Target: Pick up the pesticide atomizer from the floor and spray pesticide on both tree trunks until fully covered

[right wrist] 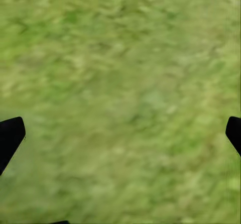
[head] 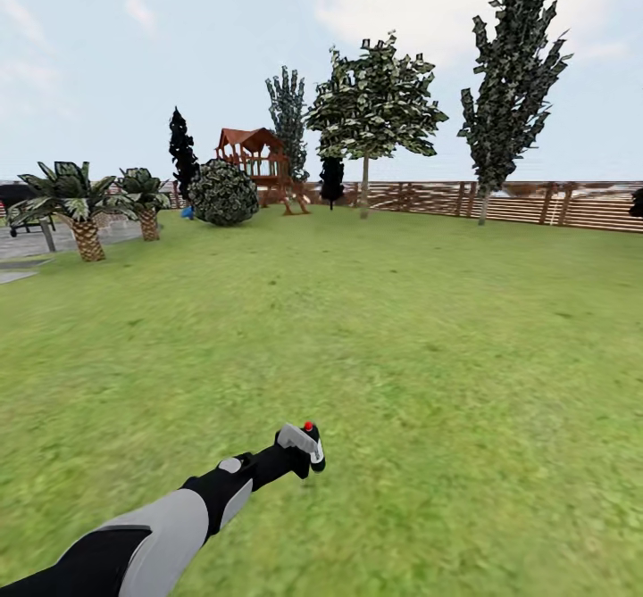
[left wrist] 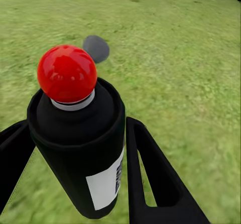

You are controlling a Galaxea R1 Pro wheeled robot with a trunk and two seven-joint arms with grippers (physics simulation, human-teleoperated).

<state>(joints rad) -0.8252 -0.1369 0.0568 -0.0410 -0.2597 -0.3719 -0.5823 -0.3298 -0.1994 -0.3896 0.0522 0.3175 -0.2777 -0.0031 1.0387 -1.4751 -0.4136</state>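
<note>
Green lawn (head: 429, 329) wide open to fence (head: 536, 204), left jaws clamping pesticide atomizer (left wrist: 75, 133), right jaws apart

One atomizer (head: 304, 441), two palms (head: 76, 200), one playset (head: 259, 160).

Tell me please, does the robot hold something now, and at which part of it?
Yes. The left hand holds the pesticide atomizer by its dark body, below the red cap. The right hand is open over grass, holding nothing.

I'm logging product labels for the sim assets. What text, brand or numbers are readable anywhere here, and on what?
No readable text anywhere.
Pesticide atomizer, held in the left gripper: its white label carries dark marks at one edge, too blurred to read.
</note>
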